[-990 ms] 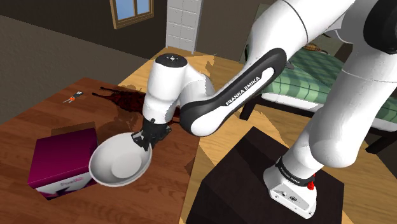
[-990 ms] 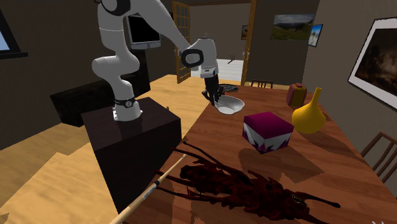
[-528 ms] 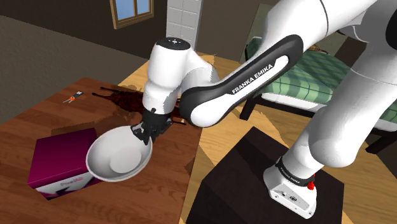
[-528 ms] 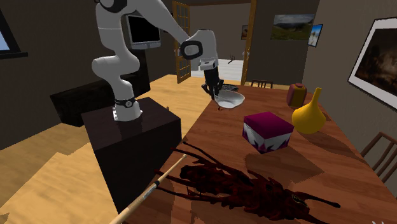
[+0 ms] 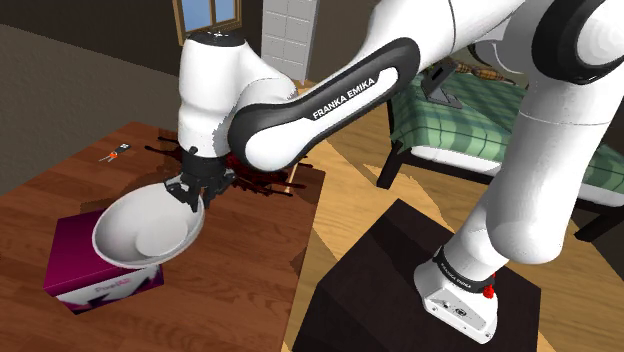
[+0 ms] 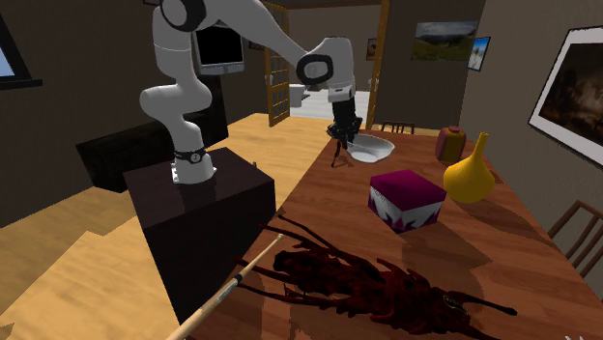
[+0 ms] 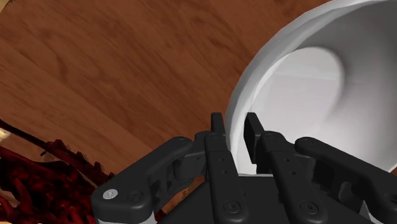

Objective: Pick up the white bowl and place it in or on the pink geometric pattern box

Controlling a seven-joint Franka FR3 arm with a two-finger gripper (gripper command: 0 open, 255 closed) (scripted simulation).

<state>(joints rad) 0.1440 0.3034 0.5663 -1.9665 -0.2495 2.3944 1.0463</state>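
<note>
My black gripper (image 5: 192, 192) is shut on the rim of the white bowl (image 5: 145, 233), which hangs tilted in the air above the wooden table (image 5: 235, 270). In the shoulder view the bowl overlaps the top of the magenta box (image 5: 72, 262) with its white zigzag base. The second exterior view has the bowl (image 6: 374, 148) held up beyond the box (image 6: 406, 199), gripper (image 6: 344, 142) at its near rim. In the wrist view the fingers (image 7: 218, 137) clasp the bowl's wall (image 7: 305, 83), one inside and one outside.
A dark red branching object (image 6: 367, 285) lies on the table's near end in the second exterior view, with a long stick (image 6: 232, 287) beside it. A yellow gourd-shaped vase (image 6: 471, 174) and a brown pot (image 6: 449, 143) stand past the box. A small orange-tipped item (image 5: 114, 153) lies far off.
The arm has carried the bowl higher and toward the shoulder view's left, but the bowl is still off to the box's side. The grip on the rim is unchanged.
</note>
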